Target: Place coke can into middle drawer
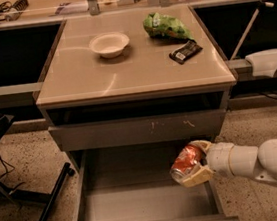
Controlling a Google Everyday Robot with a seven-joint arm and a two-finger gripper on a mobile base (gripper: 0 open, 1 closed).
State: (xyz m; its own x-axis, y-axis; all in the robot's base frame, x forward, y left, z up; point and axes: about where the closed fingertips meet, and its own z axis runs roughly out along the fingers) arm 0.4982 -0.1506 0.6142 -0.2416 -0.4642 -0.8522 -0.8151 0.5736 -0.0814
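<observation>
Hand: cream two-finger hand [194,164] on a rounded white arm [265,160] that reaches in from the right. Its fingers are closed around the can, one above and one below.
Can: small orange-red coke can with silver ends [185,160], tilted in the hand with one silver end facing down and left. It is over the right part of the open drawer, above the drawer floor.
Drawer: wide, shallow grey middle drawer [135,203], pulled out, lying beneath and to the left of the hand.
Edges: the drawer's right side wall is just below the hand and its front wall is nearer the camera. A shut grey drawer front with pale scratches [138,130] sits just above the hand.
Open room: bare grey drawer floor stretches left of the hand to the far side wall.
Table: beige table top [134,75], above the hand.
Room: speckled stone floor [13,158] on both sides of the drawer and a black chair base [45,209] well left of the hand.
Counts: one can. On the table are one pale bowl [109,44], one green crinkly chip bag [165,26] and one dark snack bar wrapper [185,52].
</observation>
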